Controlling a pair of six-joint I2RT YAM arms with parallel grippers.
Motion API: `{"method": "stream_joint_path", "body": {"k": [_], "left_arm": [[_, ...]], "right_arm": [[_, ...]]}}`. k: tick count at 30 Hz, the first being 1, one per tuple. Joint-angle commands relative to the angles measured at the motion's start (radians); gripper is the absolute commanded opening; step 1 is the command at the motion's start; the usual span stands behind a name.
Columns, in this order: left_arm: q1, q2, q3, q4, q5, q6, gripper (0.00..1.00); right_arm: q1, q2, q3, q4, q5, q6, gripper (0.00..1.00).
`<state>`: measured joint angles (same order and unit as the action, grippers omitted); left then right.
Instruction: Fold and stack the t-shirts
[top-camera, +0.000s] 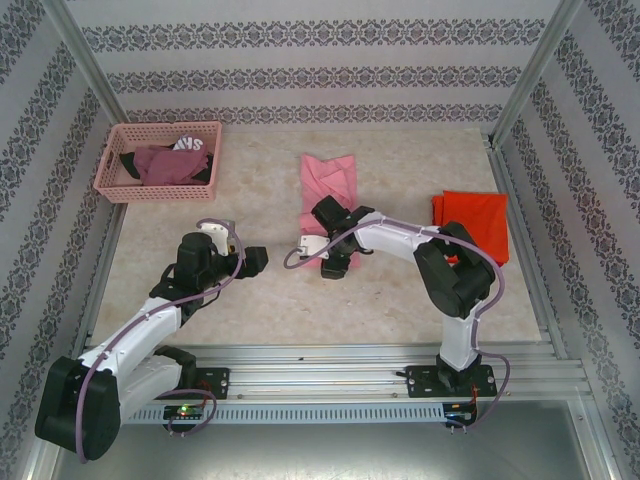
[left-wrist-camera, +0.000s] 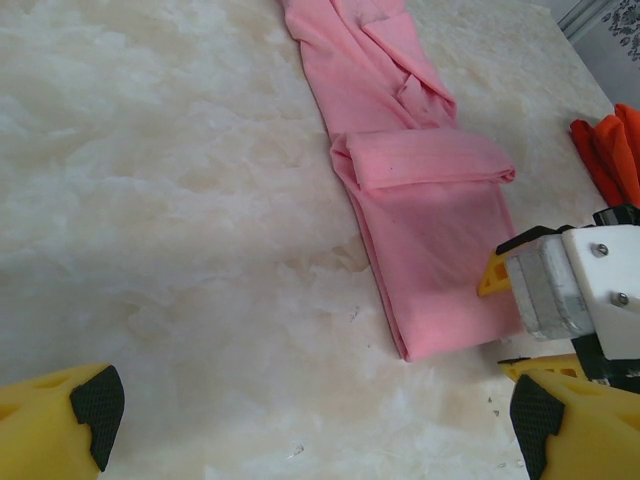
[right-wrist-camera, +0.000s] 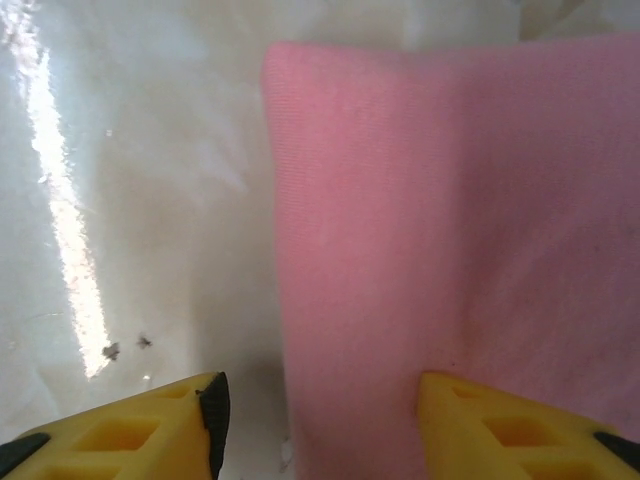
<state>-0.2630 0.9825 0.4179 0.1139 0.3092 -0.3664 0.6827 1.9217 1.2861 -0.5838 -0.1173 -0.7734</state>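
Two tees lie on the marble table (top-camera: 400, 300), and each view adds something. In the overhead view, a pink basket (top-camera: 108, 170) at ten o'clock holds a maroon garment (top-camera: 160, 163). The left gripper (top-camera: 256, 261) sits toward nine o'clock over bare tabletop, pointing to three o'clock. Its own camera shows what the overhead view cannot: the fingertips (left-wrist-camera: 95, 400) are spread wide with nothing between them.

The salmon-pink tee (top-camera: 328, 180) lies as a long strip at twelve o'clock. The left wrist view reveals a sleeve folded across its middle. The right gripper (top-camera: 335, 265) is at the strip's six o'clock end. Its wrist view shows the jaws partly apart, straddling the cloth's left edge: one finger over bare table, the other over the fabric.

The orange-red tee (top-camera: 478, 222) lies folded at three o'clock, well apart from the pink one.
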Motion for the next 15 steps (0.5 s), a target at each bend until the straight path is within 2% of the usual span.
{"method": "stream_joint_path", "body": {"k": [1, 6, 12, 15], "left_arm": [[-0.011, -0.014, -0.015, 0.026, -0.01, 0.004, 1.0], [-0.01, -0.016, -0.016, 0.027, -0.006, 0.004, 1.0], [-0.01, -0.027, -0.023, 0.035, 0.003, 0.003, 1.0], [-0.01, -0.036, -0.02, 0.023, -0.002, 0.009, 1.0]], "right_arm": [[-0.013, 0.034, 0.024, -0.028, 0.038, 0.009, 0.47], [-0.01, 0.045, 0.009, -0.027, 0.07, 0.003, 0.38], [0.0, 0.016, -0.036, 0.001, 0.116, 0.004, 0.02], [0.005, -0.046, -0.068, 0.0, 0.096, 0.019, 0.0]]}}
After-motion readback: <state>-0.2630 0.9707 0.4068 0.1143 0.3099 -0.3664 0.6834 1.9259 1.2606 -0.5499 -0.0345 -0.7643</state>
